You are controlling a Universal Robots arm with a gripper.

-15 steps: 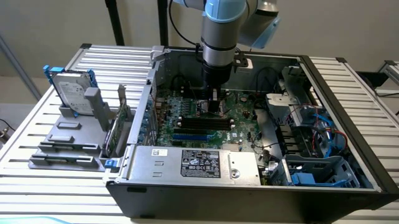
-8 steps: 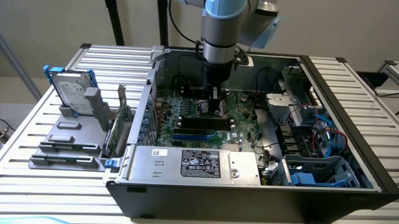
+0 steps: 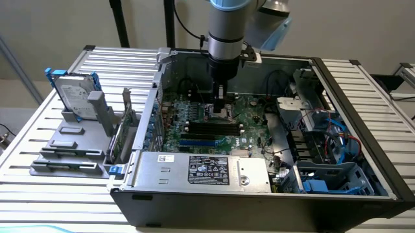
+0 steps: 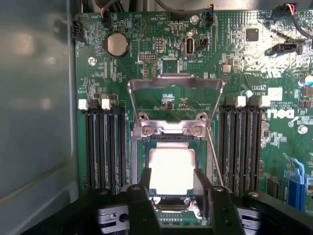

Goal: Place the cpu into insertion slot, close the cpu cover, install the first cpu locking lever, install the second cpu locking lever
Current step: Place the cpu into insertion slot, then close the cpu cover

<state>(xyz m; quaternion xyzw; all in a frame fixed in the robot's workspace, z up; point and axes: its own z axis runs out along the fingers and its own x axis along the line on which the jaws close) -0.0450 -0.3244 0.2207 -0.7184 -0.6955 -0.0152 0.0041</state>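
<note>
Directly under the hand, the cpu lies in the insertion slot; the hand straddles it at chip width and we can't tell if it's clamped or loose. If clamped, any lift or sideways drift could tilt the cpu and scrape the slot. The cpu cover, open just beyond the hand, would then bear down on it skewed.
</note>
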